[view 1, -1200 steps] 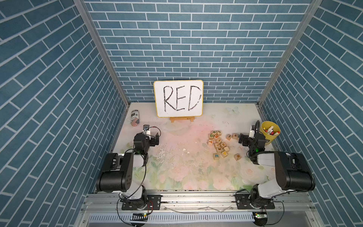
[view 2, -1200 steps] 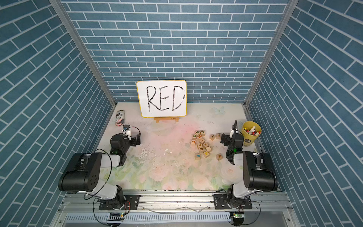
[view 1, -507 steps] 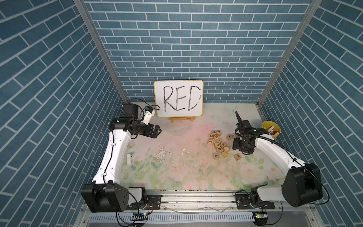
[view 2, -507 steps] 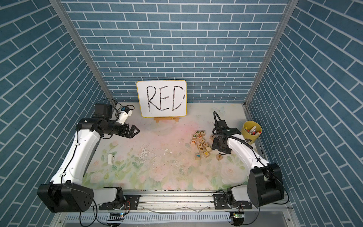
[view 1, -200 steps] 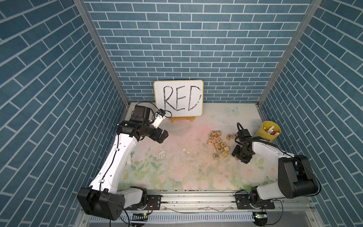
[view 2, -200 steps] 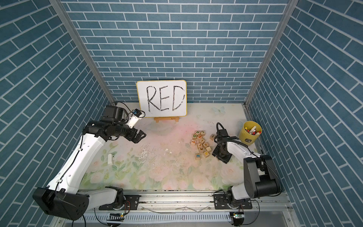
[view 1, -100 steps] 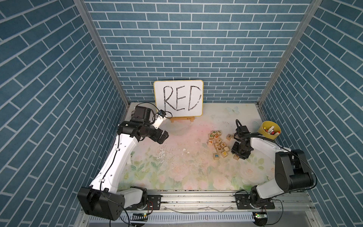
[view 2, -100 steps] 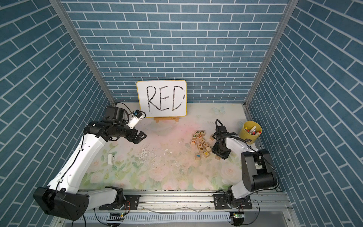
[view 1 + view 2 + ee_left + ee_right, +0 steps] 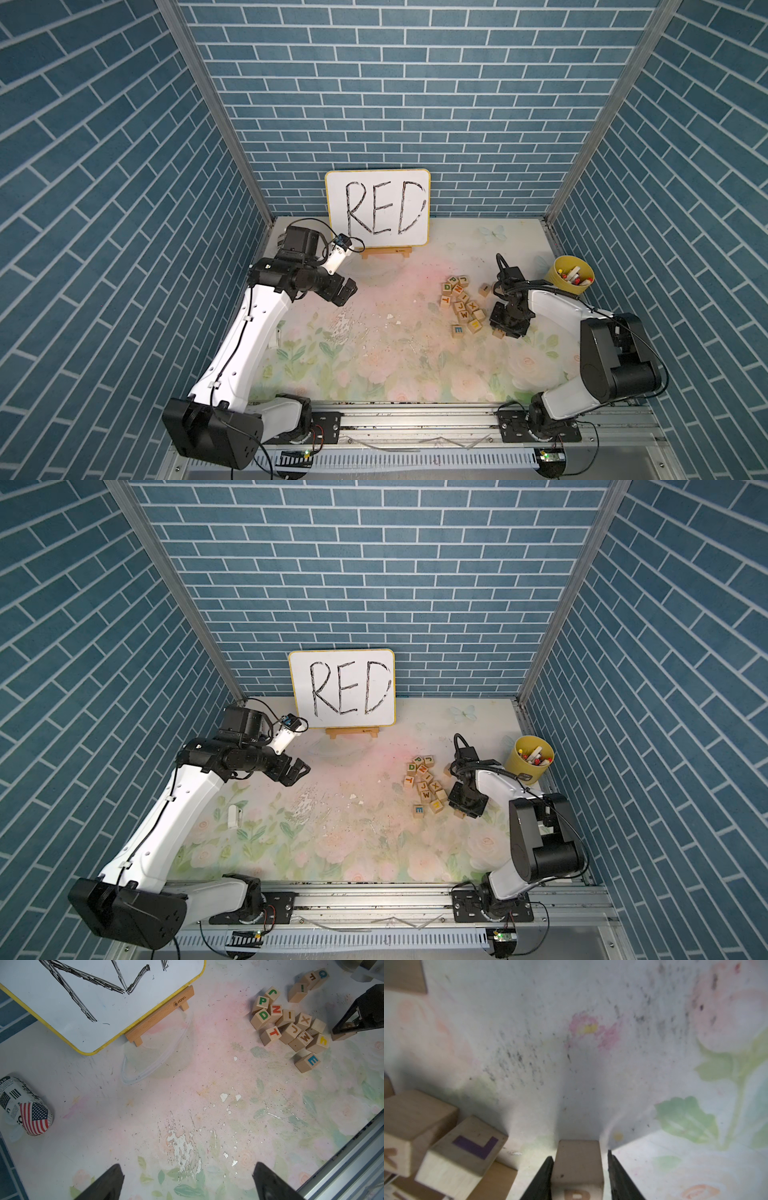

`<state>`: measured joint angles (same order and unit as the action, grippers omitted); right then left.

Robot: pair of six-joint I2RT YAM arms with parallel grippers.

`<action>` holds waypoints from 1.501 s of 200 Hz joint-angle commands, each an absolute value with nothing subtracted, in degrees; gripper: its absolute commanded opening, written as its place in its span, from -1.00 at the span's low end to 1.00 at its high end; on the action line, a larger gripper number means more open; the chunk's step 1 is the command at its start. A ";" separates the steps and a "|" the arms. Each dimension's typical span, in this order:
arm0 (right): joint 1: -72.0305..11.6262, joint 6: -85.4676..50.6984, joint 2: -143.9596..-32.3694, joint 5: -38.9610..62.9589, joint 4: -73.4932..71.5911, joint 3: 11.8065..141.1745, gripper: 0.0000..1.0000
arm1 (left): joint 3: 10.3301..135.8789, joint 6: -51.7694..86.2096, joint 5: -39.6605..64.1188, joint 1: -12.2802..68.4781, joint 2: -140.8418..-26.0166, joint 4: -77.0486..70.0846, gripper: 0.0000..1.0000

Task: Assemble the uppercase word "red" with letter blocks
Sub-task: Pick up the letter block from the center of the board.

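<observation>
The letter blocks [image 9: 463, 301] lie in a loose pile right of centre. A green D [image 9: 263, 1015] faces up at the pile's far left corner, and a blue E [image 9: 311, 1060] sits alone at its near edge. One pale block [image 9: 578, 1159] stands apart to the right, with an orange letter I cannot read because only its top shows. My right gripper [image 9: 579, 1154] points down and is part open around that block, which rests on the table [image 9: 497, 333]. My left gripper [image 9: 188, 1164] hangs open and empty above the mat at the far left [image 9: 347, 293].
The whiteboard [image 9: 377, 208] with handwritten RED stands on its wooden easel at the back. A yellow cup [image 9: 574, 274] of markers sits at the right edge, behind the right arm. A flag-printed can [image 9: 25, 1105] lies in the back left corner. A small white object [image 9: 235, 816] lies under the left arm.
The right gripper's jaws have narrowed onto the lone block, and the gripper has shifted slightly toward the pile. The left arm has risen and moved sideways.
</observation>
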<state>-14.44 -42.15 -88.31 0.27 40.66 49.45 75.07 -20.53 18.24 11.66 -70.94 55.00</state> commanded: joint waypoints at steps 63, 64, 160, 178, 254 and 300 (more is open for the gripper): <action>-15.82 -40.47 -89.47 -3.09 44.11 50.89 -0.18 | 74.37 -21.18 18.55 12.07 -68.91 55.81 0.99; -15.82 -40.45 -89.47 -3.17 44.12 50.89 -0.18 | 74.36 -21.18 18.55 12.06 -68.91 55.85 0.99; -17.46 -37.75 -90.02 -4.56 45.92 53.35 -0.62 | 74.09 -20.24 12.06 12.08 -65.94 56.19 0.99; -18.42 -37.44 -88.36 -5.12 47.81 55.22 -0.63 | 74.40 -19.73 10.08 12.12 -65.20 56.16 0.99; -29.04 -37.51 -91.22 -2.37 53.59 73.03 -0.63 | 74.84 -20.06 4.06 12.04 -62.14 58.67 0.98; -38.42 -36.61 -109.77 -0.19 55.20 92.39 -0.61 | 71.24 -17.41 -1.44 11.87 -60.40 56.71 0.99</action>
<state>-34.74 -37.54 -101.34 -1.48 51.46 85.32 73.58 -19.49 2.50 11.90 -61.36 56.97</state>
